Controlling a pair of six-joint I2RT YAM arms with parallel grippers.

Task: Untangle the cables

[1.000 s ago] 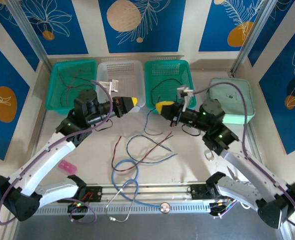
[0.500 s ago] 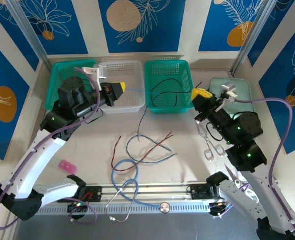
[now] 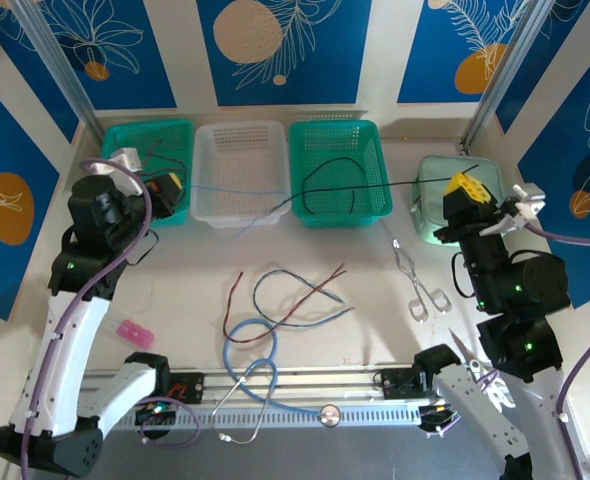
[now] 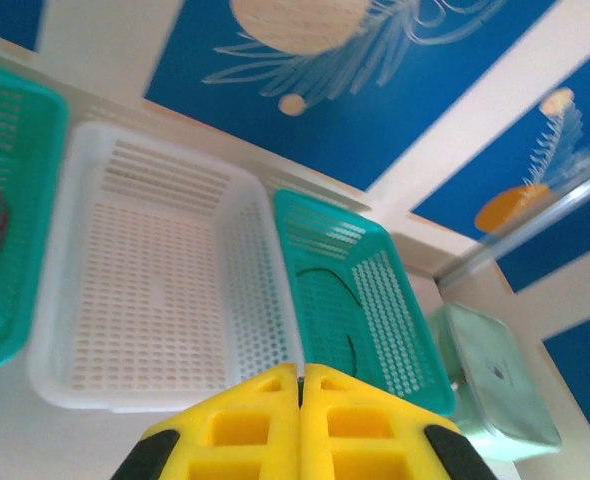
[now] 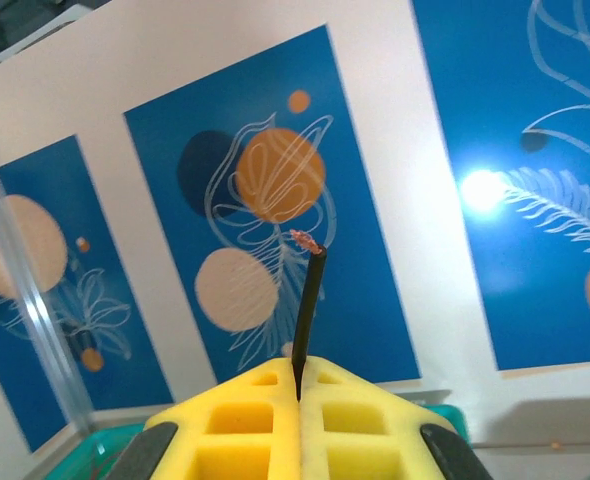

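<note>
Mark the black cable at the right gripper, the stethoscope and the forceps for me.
black cable (image 5: 308, 310), right wrist view, sheath below bare tip
stethoscope (image 3: 243, 324), top view, blue tube loop
forceps (image 3: 408, 268), top view, shaft

Right gripper (image 5: 298, 392): yellow foam pads pressed flat together, no gap. Thin black cable (image 5: 308, 305) pinched in the seam, sticking up and leaning slightly right. The cable's bare copper strand tip (image 5: 304, 240) is frayed. Behind it is a white wall with blue panels (image 5: 175, 190) carrying orange and cream circles and white leaf line-art. Silver metal post (image 5: 20, 290) runs diagonally at left. Teal plastic basket rim (image 5: 90, 452) bottom left. Bright glare spot (image 5: 483, 187) on the right panel.
</note>
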